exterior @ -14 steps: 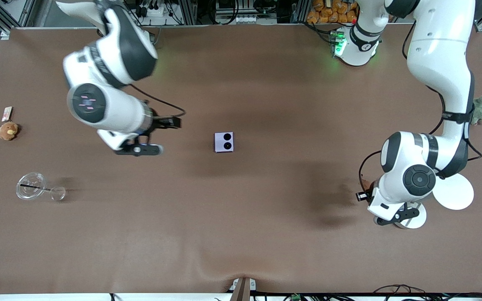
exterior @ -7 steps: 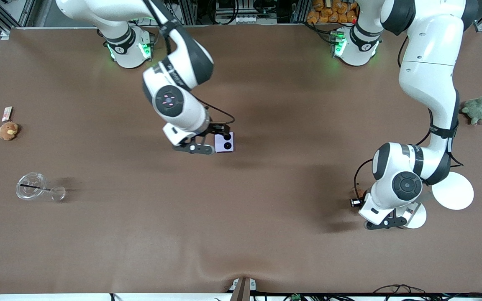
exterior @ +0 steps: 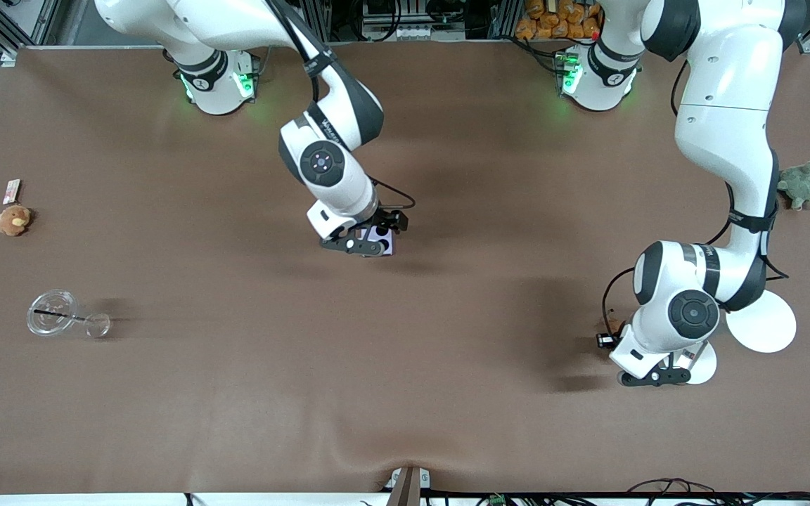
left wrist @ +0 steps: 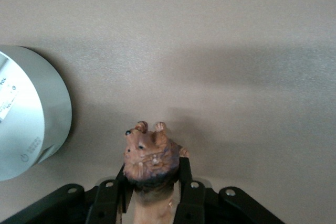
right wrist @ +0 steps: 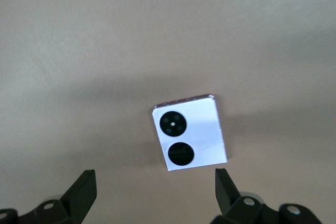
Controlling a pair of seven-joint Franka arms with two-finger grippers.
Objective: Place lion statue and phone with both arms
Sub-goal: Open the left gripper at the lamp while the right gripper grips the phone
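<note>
**Entry: two hands, phone and lion statue, with hazards noted**

- Right hand: spread wide, hanging over the phone, which lay flat on the desk near its middle. If you lowered it off-centre, one finger could have struck the phone's edge and skidded it.
- Left hand: clenched on the lion statue, held over the desk by a white disc toward the left arm's end. The grip was narrow, so the figurine might have twisted or toppled on release.
- Change: a second earlier the right hand stood well toward the right arm's end; it had swung in over the phone. The left hand shifted only slightly.
</note>
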